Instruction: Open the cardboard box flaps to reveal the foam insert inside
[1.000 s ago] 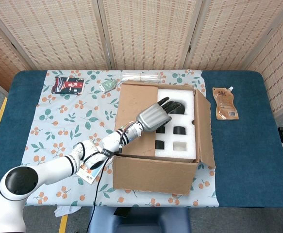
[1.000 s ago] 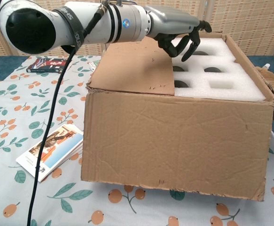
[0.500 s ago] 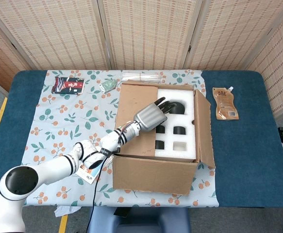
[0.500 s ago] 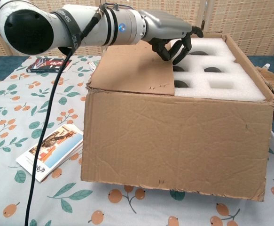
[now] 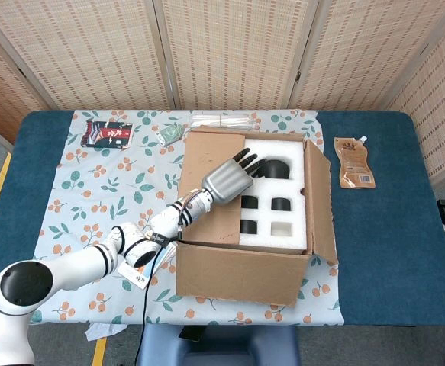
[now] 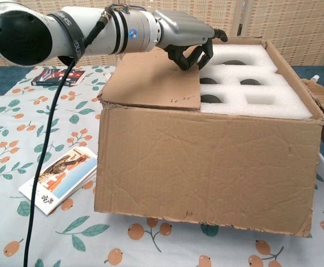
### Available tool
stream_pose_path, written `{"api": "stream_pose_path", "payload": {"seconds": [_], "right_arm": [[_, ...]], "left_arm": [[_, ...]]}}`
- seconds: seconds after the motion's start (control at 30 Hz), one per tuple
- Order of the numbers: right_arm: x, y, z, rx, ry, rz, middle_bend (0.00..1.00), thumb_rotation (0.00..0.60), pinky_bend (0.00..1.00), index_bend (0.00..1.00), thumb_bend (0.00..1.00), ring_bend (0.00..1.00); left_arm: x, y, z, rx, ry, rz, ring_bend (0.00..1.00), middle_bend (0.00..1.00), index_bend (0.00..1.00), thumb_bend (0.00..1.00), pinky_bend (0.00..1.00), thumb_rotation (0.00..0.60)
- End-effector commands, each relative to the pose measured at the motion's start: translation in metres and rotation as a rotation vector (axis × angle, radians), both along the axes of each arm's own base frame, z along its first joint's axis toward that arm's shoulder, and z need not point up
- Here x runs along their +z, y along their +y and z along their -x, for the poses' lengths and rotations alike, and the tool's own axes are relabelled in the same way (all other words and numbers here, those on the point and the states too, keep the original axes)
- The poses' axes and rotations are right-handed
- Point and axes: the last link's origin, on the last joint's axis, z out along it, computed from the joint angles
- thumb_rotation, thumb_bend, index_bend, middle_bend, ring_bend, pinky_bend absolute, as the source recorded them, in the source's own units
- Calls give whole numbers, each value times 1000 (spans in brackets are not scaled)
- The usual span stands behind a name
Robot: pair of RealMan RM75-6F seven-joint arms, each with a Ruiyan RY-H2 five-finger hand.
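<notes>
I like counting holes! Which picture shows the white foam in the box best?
The head view: it looks straight down on the foam insert, so the holes show plainly. The chest view sees the foam only slantwise over the cardboard box.

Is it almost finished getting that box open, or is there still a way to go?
Partly done. The right flap stands open, showing much of the white foam. The left hand has its fingers curled at the edge of the left flap, which lies flat over the foam's left part. Lifting that flap is left.

Matt creased cardboard box (image 6: 206,161), white porous foam insert (image 6: 250,100)
</notes>
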Motion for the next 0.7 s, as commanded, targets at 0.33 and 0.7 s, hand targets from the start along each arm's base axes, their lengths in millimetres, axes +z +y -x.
{"api": "stream_pose_path", "payload": {"seconds": [0.33, 0.7], "right_arm": [[-2, -1, -1, 6, -1, -16, 0, 320, 0, 363, 253, 0], [-4, 0, -5, 22, 10, -18, 0, 320, 0, 363, 253, 0]], "left_arm": [[18, -6, -2, -32, -38, -73, 0, 0, 671, 1000, 0, 600], [38, -14, -6, -44, -80, -122, 0, 0, 637, 1000, 0, 600]]}}
